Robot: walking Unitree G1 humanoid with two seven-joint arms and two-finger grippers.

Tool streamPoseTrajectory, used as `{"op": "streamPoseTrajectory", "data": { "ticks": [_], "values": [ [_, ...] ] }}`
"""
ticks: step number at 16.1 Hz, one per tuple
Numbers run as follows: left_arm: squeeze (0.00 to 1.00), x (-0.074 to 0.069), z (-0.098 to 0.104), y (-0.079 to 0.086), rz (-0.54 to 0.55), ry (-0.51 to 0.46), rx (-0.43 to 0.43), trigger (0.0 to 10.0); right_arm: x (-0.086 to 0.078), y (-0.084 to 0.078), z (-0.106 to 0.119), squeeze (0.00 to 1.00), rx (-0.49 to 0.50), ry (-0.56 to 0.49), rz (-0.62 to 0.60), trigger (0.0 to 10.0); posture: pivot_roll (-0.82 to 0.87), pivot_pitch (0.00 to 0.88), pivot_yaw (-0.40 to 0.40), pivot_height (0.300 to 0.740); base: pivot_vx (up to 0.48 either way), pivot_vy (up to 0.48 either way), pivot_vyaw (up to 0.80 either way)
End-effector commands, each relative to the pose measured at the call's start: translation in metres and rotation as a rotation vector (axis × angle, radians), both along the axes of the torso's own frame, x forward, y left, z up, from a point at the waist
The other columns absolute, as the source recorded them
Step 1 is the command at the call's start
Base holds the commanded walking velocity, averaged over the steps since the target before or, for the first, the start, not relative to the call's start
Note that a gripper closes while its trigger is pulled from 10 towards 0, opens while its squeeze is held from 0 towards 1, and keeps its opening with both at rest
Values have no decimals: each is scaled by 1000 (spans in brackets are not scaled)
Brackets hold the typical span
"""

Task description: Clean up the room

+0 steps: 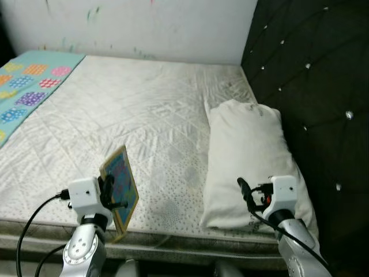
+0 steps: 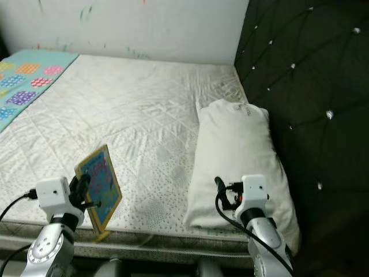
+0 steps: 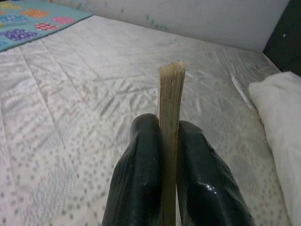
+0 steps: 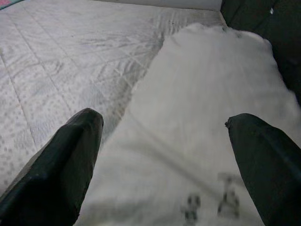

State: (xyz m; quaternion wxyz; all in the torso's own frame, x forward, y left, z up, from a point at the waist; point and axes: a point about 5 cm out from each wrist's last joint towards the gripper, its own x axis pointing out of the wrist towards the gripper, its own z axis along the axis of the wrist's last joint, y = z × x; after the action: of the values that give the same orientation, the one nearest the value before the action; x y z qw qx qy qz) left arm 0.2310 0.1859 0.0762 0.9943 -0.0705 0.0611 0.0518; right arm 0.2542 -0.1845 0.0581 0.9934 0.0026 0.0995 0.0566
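A thin picture book (image 1: 120, 187) with a blue patterned cover and yellow border stands on edge above the near edge of the mattress (image 1: 132, 115). My left gripper (image 3: 168, 141) is shut on the book; its page edges (image 3: 171, 89) rise between the two black fingers (image 3: 141, 165). A white pillow (image 1: 248, 156) lies along the right side of the bed by the headboard. My right gripper (image 4: 167, 136) is open just above the pillow's near end (image 4: 207, 117), fingers wide apart with nothing between them.
A dark tufted headboard (image 1: 311, 75) with shiny buttons runs along the right. A teal blanket (image 1: 26, 86) with coloured patches covers the far left of the bed. A white wall (image 1: 144, 23) stands behind. The quilted mattress middle lies bare.
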Motion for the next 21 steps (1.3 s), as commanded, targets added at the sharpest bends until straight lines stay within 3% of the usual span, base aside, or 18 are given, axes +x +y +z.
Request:
{"op": "streamPoseTrajectory", "data": {
  "ticks": [1, 7, 17, 21],
  "values": [
    [0, 4, 8, -1, -2, -35, 14, 10000, 1, -1, 2, 0, -1, 0, 1, 10000, -85, 0, -34, 613, 0, 0, 0],
    [0, 3, 10, 1, 25, -41, 15, 10000, 3, 2, 2, 0, 6, -2, 24, 10000, -84, 0, -36, 601, 0, 0, 0],
    [0, 4, 23, -4, -23, -101, -18, 10000, 1, 2, 0, 0, 23, 13, 24, 10000, -82, 0, -34, 601, 24, 0, 0],
    [0, 13, 43, -8, -26, -157, -36, 10000, 1, 2, 0, 0, 26, 18, 26, 10000, -80, 0, -36, 601, 123, 0, 0]
  ]
}}
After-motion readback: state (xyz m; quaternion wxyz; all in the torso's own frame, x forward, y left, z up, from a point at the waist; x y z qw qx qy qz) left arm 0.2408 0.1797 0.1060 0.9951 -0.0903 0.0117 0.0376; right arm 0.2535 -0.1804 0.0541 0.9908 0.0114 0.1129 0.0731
